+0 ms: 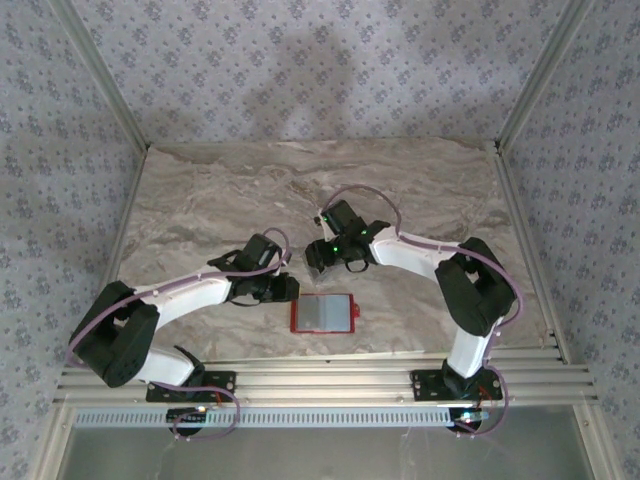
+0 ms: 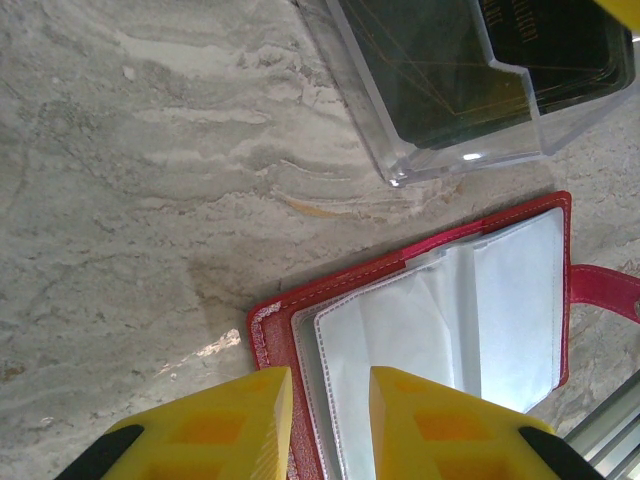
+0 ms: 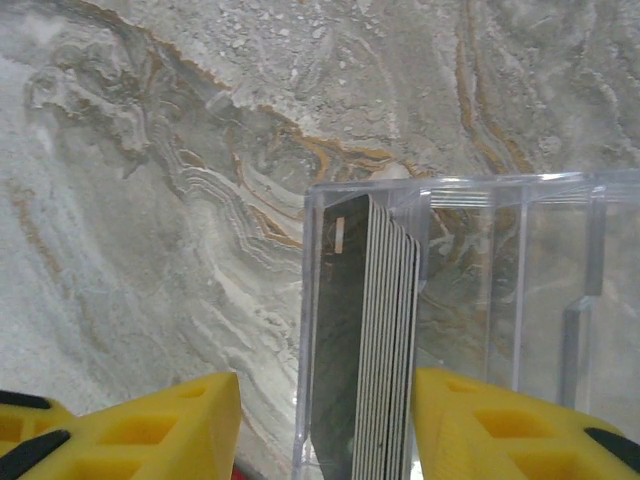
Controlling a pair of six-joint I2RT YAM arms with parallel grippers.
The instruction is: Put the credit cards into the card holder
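The card holder [image 1: 322, 314] lies open on the table, red outside with grey-silver sleeves [image 2: 470, 300] facing up. My left gripper [image 2: 330, 385] is open just above its far left corner, and the red edge shows between the fingers. Several dark credit cards [image 3: 365, 340] stand on edge in a stack inside a clear plastic box [image 3: 500, 290]. My right gripper [image 3: 327, 400] is open around that stack. Its right finger is against the stack. Its left finger [image 3: 200, 415] stands apart, outside the box wall. From above, the right gripper [image 1: 320, 262] sits just behind the holder.
In the left wrist view the clear box [image 2: 440, 160] with the dark cards [image 2: 450, 70] lies just beyond the holder. The holder's snap tab [image 2: 605, 290] points right. A metal rail [image 1: 320, 375] runs along the table's near edge. Patterned walls enclose the marble table [image 1: 220, 190].
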